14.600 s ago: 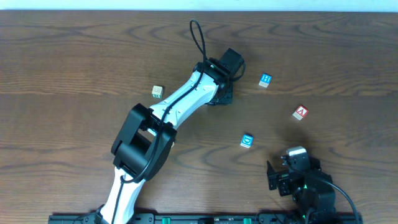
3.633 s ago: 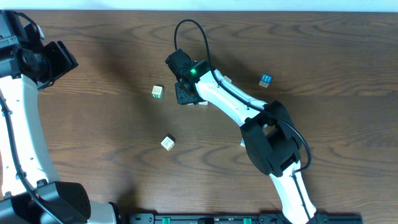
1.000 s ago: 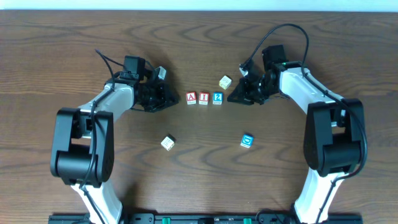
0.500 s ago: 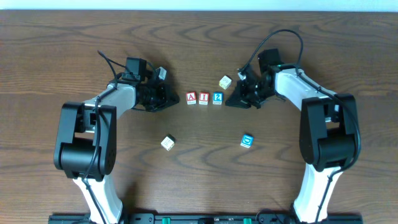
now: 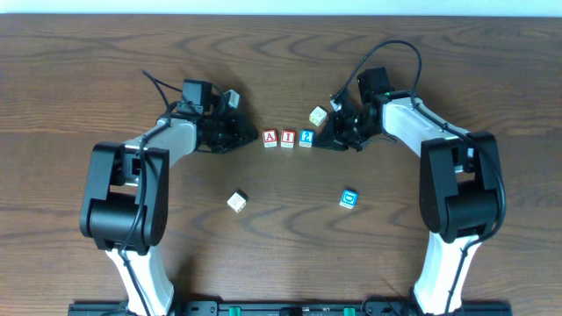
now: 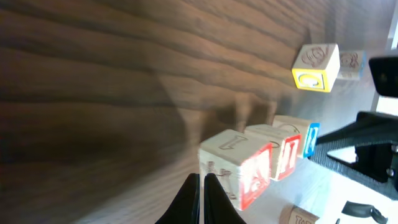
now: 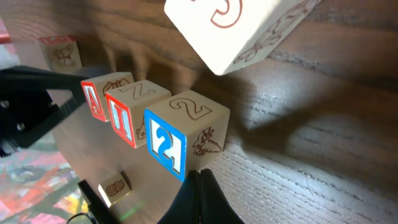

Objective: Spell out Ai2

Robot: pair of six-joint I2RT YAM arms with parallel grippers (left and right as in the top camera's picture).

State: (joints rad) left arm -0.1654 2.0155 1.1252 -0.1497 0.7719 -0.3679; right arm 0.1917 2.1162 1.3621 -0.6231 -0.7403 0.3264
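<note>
Three letter blocks stand in a row at mid-table: a red A block (image 5: 270,137), a red I block (image 5: 287,138) and a blue 2 block (image 5: 306,138), with small gaps between them. My left gripper (image 5: 253,139) is shut and empty, its tips just left of the A block (image 6: 239,171). My right gripper (image 5: 320,143) is also shut and empty, with its tips at the right side of the 2 block (image 7: 186,134). In the right wrist view the I block (image 7: 134,109) and A block (image 7: 102,93) line up behind the 2 block.
A cream block (image 5: 318,115) lies just above the right gripper, close to the 2 block. Another cream block (image 5: 236,201) sits at lower left and a blue block (image 5: 349,198) at lower right. Both arms reach in low from the sides.
My right gripper has slid left, closing up to the 2 block. My left gripper has edged slightly right toward the A block. The three blocks have stayed in their row.
</note>
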